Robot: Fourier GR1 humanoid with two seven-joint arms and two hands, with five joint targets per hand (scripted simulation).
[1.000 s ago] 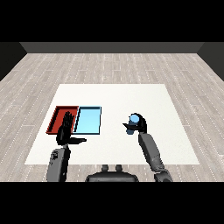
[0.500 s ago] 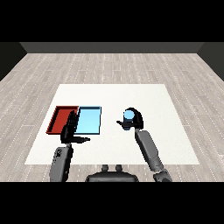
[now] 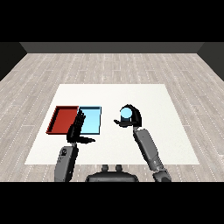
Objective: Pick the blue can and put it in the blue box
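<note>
The blue can (image 3: 126, 114) is upright in my right hand (image 3: 133, 118), whose fingers and thumb curl round it. It is lifted above the white table, to the right of the light blue tray (image 3: 89, 121). The red tray (image 3: 64, 120) lies directly left of the blue tray. My left hand (image 3: 76, 130) is raised with straight fingers over the near edge where the two trays meet, and it holds nothing.
The white table (image 3: 162, 105) stretches around the trays, bordered by a wooden floor. Both grey forearms come in from the lower corners.
My right hand has carried the blue can leftward, toward the blue tray. The left hand has moved rightward from over the red tray.
</note>
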